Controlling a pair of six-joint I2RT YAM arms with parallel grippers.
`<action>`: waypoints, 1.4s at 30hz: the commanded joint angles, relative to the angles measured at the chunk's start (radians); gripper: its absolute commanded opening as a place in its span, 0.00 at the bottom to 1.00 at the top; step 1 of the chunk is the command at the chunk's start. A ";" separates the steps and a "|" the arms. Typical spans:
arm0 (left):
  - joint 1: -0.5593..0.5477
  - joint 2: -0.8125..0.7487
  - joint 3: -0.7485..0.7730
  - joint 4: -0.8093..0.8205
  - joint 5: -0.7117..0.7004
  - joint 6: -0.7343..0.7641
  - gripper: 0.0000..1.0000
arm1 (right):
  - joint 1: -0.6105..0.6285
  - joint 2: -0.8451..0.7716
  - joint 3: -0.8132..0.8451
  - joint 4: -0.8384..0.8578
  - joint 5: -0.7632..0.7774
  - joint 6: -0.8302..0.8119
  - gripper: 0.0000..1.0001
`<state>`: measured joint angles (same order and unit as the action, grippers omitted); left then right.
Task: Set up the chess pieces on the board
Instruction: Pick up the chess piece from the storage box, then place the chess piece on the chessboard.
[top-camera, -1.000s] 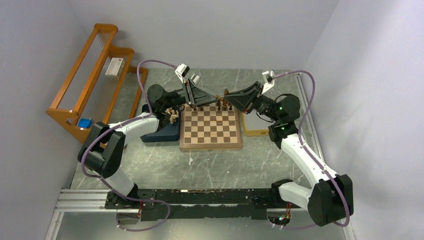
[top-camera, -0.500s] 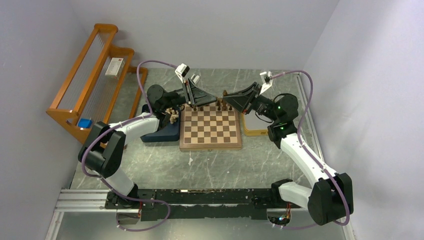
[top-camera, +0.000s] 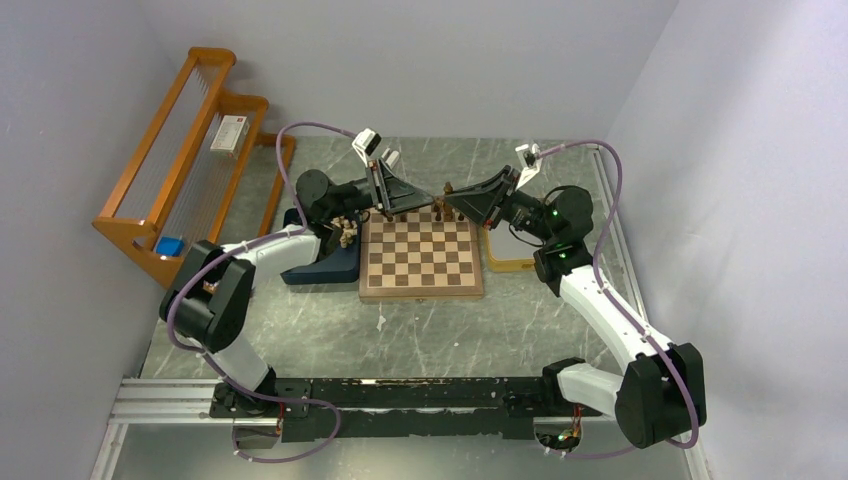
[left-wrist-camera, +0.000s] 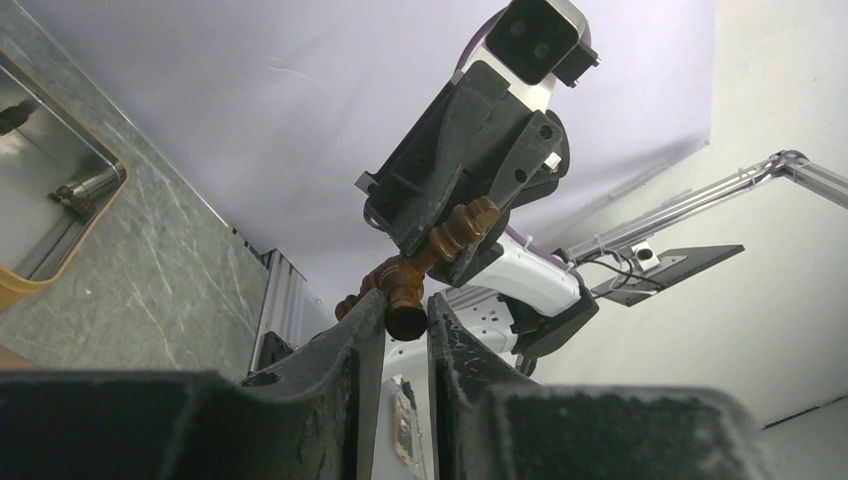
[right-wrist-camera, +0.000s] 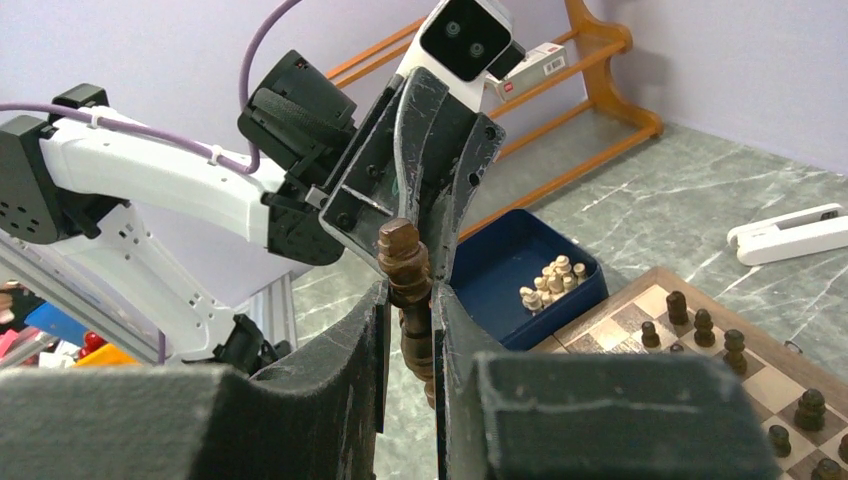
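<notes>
Both grippers meet above the far edge of the board (top-camera: 420, 291). My right gripper (right-wrist-camera: 408, 295) is shut on a dark brown chess piece (right-wrist-camera: 403, 255), gripping it along its turned stem. A second dark piece (left-wrist-camera: 440, 245) reaches between the fingers of my left gripper (left-wrist-camera: 405, 310), which press on its round end from both sides. In the top view the pieces sit between the left gripper (top-camera: 436, 200) and the right gripper (top-camera: 452, 192). Several dark pieces (top-camera: 448, 213) stand on the board's far rows. Cream pieces (right-wrist-camera: 550, 280) lie in the dark blue tray (right-wrist-camera: 520, 250).
The dark blue tray (top-camera: 320, 268) lies left of the board and the yellow tray (top-camera: 505, 264) right of it. A dark piece (left-wrist-camera: 85, 190) lies in the yellow tray. An orange wooden rack (top-camera: 180, 170) stands at the far left. A white object (right-wrist-camera: 790, 232) lies behind the board.
My left gripper's jaws have closed in on the end of the second dark piece. The right gripper, still holding its own piece, has shifted slightly left.
</notes>
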<state>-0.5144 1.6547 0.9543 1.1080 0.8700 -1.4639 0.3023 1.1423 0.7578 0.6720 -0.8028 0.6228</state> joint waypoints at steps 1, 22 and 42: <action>-0.007 0.012 0.006 0.147 0.036 -0.011 0.24 | 0.006 -0.001 0.010 -0.009 0.000 -0.024 0.10; 0.004 -0.109 0.394 -1.333 -0.444 1.074 0.17 | 0.005 -0.113 -0.010 -0.339 0.154 -0.304 0.10; 0.048 0.322 0.797 -1.703 -1.017 1.369 0.15 | 0.006 -0.167 -0.033 -0.431 0.131 -0.408 0.12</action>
<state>-0.4820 1.9400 1.6718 -0.5453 -0.0647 -0.1402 0.3027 0.9886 0.7174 0.2550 -0.6613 0.2367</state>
